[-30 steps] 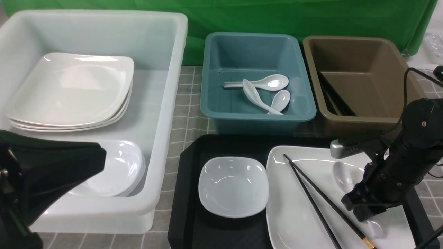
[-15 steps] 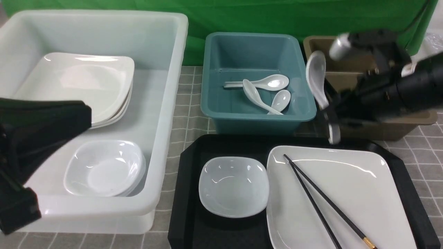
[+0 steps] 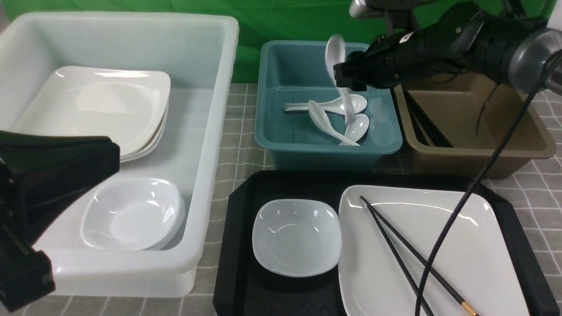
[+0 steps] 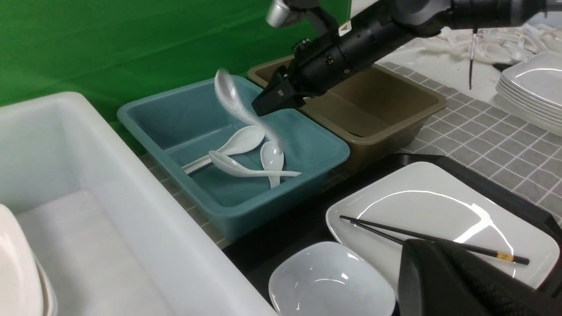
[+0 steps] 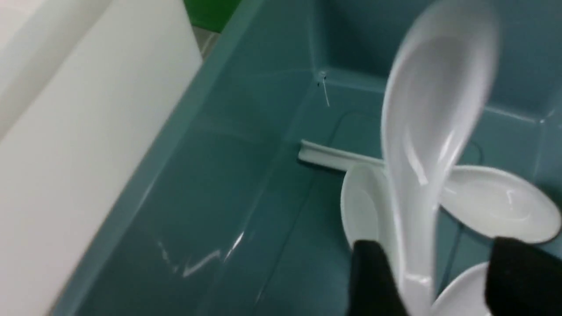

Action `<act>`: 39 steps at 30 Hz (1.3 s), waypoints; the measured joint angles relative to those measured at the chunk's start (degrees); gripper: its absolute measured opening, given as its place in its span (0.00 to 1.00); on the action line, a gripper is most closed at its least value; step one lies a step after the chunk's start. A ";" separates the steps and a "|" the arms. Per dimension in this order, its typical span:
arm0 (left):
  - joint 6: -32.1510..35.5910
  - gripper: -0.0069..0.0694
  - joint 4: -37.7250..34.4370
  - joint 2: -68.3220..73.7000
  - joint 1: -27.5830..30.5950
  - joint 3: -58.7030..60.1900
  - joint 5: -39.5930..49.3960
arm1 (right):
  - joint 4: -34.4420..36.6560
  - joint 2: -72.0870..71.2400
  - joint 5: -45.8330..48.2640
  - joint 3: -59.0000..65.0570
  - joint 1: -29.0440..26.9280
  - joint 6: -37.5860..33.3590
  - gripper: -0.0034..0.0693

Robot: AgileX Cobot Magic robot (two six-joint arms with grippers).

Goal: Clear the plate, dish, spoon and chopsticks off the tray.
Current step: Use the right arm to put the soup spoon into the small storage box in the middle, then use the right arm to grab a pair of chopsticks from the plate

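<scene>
Over the teal rectangular plastic bin [image 3: 281, 131], clear of the large black plastic tray [image 3: 237, 219]: glossy white soup spoon [image 3: 336, 55] blurred, handle down between the spread fingers of the right gripper [image 5: 439, 272], let loose here presumably to land among three like spoons [image 3: 347, 105]; left gripper [image 3: 109, 162] clenched, idle.

Motion blur smears the spoon [image 3: 337, 59] in the upper middle of the front view. The plate [image 3: 443, 245] and the chopsticks [image 3: 394, 252] run out at the bottom edge. At lower left the left arm [image 3: 52, 175] hides part of the white bin [image 3: 215, 131]. In the right wrist view, the bottom edge cuts the jaws of the right gripper [image 5: 439, 250].
</scene>
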 joint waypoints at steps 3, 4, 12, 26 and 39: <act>0.13 0.09 0.00 0.00 0.00 0.00 0.06 | -0.56 -0.66 3.14 -0.22 0.00 0.00 0.69; 0.20 0.09 0.00 0.00 0.00 0.00 0.06 | -1.69 -1.95 6.89 -0.28 0.00 0.00 0.67; 0.24 0.09 0.19 0.00 0.00 0.00 0.06 | -15.46 -16.34 34.57 8.18 3.03 6.45 0.43; 0.37 0.09 1.05 0.00 0.00 0.00 0.11 | -25.86 -32.78 21.87 48.92 8.03 21.36 0.94; 0.48 0.10 2.18 0.00 0.00 0.00 0.27 | -26.08 -24.11 15.02 50.10 8.03 21.23 0.86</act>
